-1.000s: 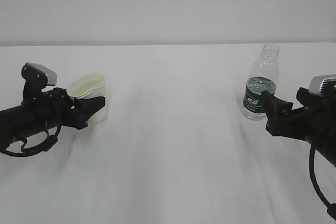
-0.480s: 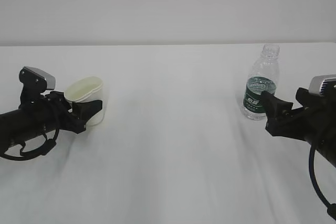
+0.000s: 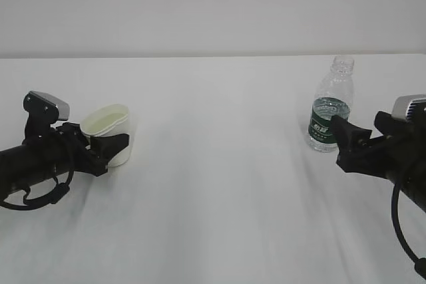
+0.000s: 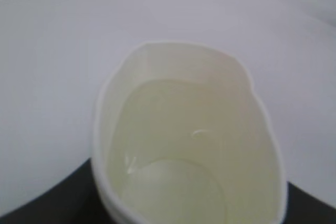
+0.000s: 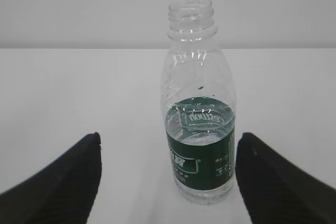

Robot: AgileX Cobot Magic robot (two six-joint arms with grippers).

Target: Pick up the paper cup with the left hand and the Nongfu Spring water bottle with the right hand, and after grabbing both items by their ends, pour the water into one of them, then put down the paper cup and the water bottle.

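Cup, just now: the small white paper cup with the rolled rim and cream-yellow inside [image 3: 110, 132] has come down over the last second; it was tipped up and higher in the left arm's black claw [image 3: 112, 144], and now it sits lower and nearly level, close to or on the white counter [image 3: 219, 184] on the left side
Left claw: clamped around the cup's lower wall, squeezing the rim into an oval, as the left wrist view shows [image 4: 189, 140]
In the cup: a pale pool that looks like the clear water [image 4: 173, 182] lies at the bottom
Bottle: the small clear ribbed plastic bottle with the dark green label band and no cap [image 3: 330, 108] stands upright on the counter at the far right, unmoved from a second ago; some water seems left at label height [image 5: 199, 129]
Right claw: the right arm's black claw [image 5: 168, 182] is spread wide, one jaw either side of the bottle and clear of it, gripping nothing
Meaning: I'd judge the pouring done and the bottle already set down; only the cup's release looks left
Count: one cup, one bottle, two arms, two claws
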